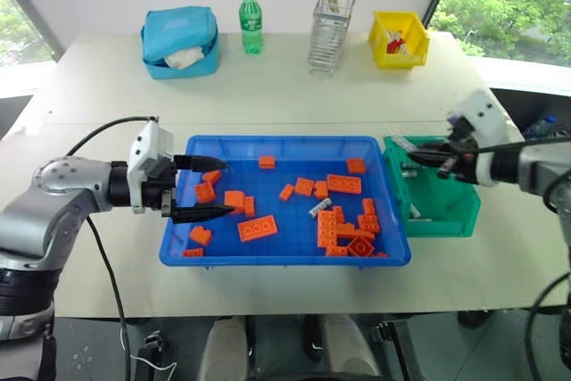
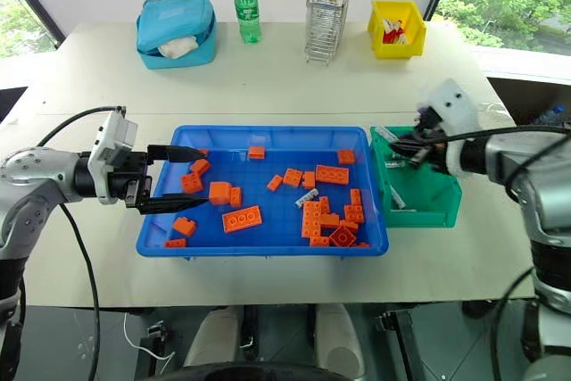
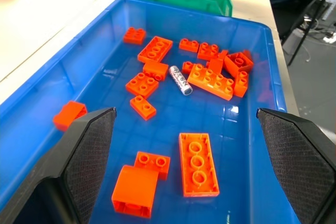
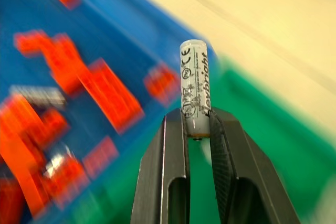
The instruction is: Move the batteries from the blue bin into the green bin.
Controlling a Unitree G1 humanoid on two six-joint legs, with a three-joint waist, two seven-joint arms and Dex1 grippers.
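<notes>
Blue bin, head view: one battery lying among bricks; right gripper hovering over green bin. Left wrist: left gripper spread wide, empty. Right wrist: fingers pinching a second battery.

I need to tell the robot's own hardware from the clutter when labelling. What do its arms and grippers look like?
Both arms have silver-grey rounded metal segments with black joints. Each wrist carries a boxy white housing. Black cables loop from the wrists back along both arms. The left gripper and right gripper each have two slim, tapering black fingers, whose inner pads show a fine mesh texture.
</notes>
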